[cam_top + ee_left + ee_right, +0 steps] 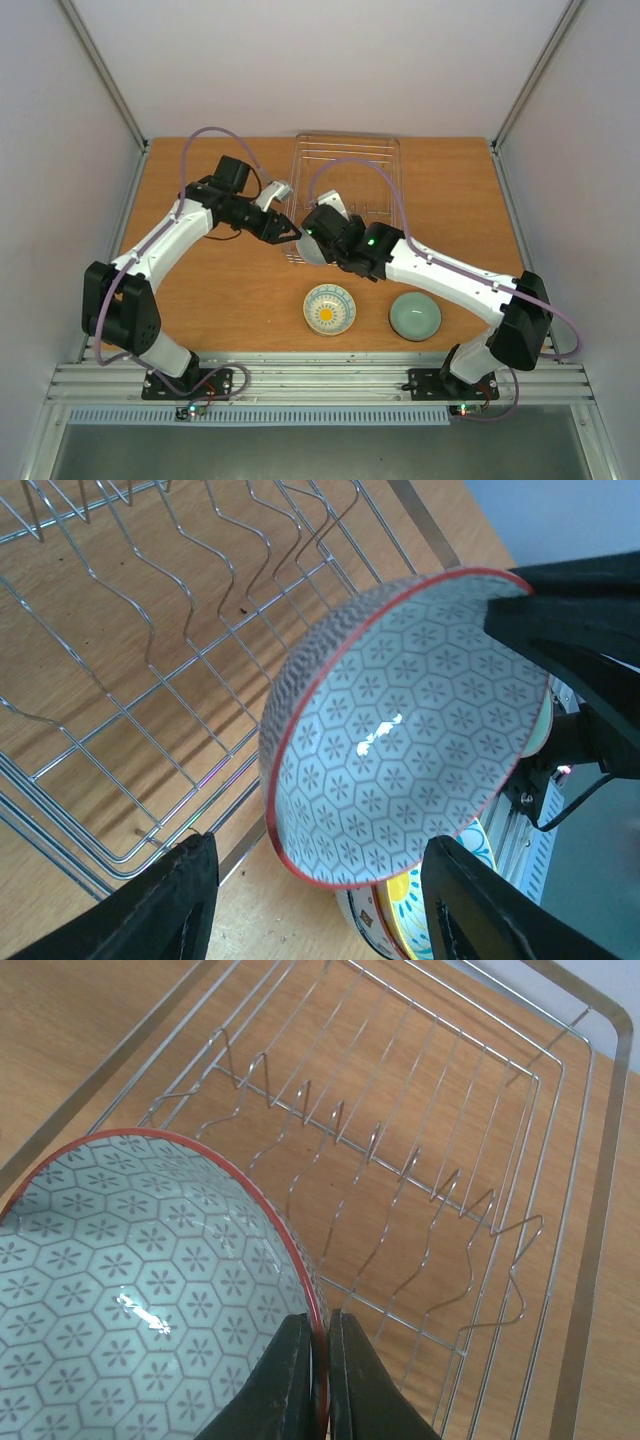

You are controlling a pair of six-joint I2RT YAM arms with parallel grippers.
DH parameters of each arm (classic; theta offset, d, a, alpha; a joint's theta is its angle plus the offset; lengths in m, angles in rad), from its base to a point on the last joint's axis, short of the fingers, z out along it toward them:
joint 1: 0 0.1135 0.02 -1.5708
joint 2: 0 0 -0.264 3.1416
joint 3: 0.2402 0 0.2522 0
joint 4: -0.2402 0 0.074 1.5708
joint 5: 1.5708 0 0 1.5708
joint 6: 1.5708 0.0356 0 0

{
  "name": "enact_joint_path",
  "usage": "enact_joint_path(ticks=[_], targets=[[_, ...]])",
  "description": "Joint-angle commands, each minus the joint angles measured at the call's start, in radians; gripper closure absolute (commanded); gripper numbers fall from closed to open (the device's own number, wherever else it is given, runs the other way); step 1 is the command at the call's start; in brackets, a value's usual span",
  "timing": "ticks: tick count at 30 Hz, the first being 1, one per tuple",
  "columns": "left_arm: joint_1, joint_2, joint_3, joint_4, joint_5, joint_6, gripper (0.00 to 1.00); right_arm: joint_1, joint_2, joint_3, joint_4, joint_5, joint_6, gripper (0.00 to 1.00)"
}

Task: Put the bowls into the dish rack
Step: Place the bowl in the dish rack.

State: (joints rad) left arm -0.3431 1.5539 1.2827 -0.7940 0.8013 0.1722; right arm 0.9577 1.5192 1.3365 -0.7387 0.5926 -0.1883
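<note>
1. Right gripper (323, 1322): its fingers are pinched together on the red rim of the hexagon-patterned bowl (130, 1290), one finger inside the rim and one outside. The bowl is carried on edge, not flat.
2. Left gripper (290, 234): fingers apart. In its wrist view one stands at each side below the bowl. I see no firm contact, so I judge that it holds nothing.
3. Key relation: the held bowl hangs at the near left corner of the dish rack (345, 165), above the wire. The row of tines (400, 1160) lies just beyond it, further from the arm bases. The bowl's open face is turned towards the left arm, and its rim runs roughly across the tine row. The right arm is the nearer one and already has the load.
4. Judgement: the next move calls for a handover: the left gripper closes on the bowl's rim and the right one lets go.
5. Surface: thin wire over the wooden table (200, 300). It looks slippery for ceramic, so the bowl could tip if it is let go early.
6. Room: the tine slots that show in the wrist views hold nothing. The left fingers close by are there to take the bowl.
7. Waiting on the table between the arm bases: the yellow-patterned bowl (329, 309) and the pale green bowl (415, 316), near each other but apart.
</note>
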Motion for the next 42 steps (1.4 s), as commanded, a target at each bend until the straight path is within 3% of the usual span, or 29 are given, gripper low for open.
enact_joint_path(ticks=[1,10,15,22,26,30,36,42], targets=[[-0.015,0.013,-0.026,0.07,-0.027,-0.047,0.44,0.047,-0.013,0.041,0.05,0.081,-0.009,0.95],[-0.047,0.047,-0.059,0.096,-0.066,-0.043,0.48,0.078,-0.05,0.038,0.085,0.082,-0.021,0.95],[-0.057,0.064,-0.062,0.093,-0.071,-0.027,0.63,0.078,-0.057,0.032,0.115,0.05,-0.031,0.94],[-0.06,0.076,-0.063,0.091,-0.064,-0.018,0.98,0.08,-0.048,0.027,0.133,0.026,-0.035,0.94],[-0.059,0.074,-0.076,0.095,-0.051,-0.004,1.0,0.079,-0.051,0.015,0.134,0.014,-0.037,0.92],[-0.059,0.049,-0.1,0.107,-0.007,0.03,0.99,0.079,-0.077,-0.01,0.138,0.012,-0.037,0.81],[-0.06,-0.02,-0.143,0.137,0.043,0.072,1.0,0.079,-0.18,-0.075,0.165,-0.037,-0.041,0.47],[-0.059,-0.088,-0.201,0.213,0.03,0.064,1.0,0.076,-0.262,-0.11,0.151,-0.226,-0.001,0.36]])
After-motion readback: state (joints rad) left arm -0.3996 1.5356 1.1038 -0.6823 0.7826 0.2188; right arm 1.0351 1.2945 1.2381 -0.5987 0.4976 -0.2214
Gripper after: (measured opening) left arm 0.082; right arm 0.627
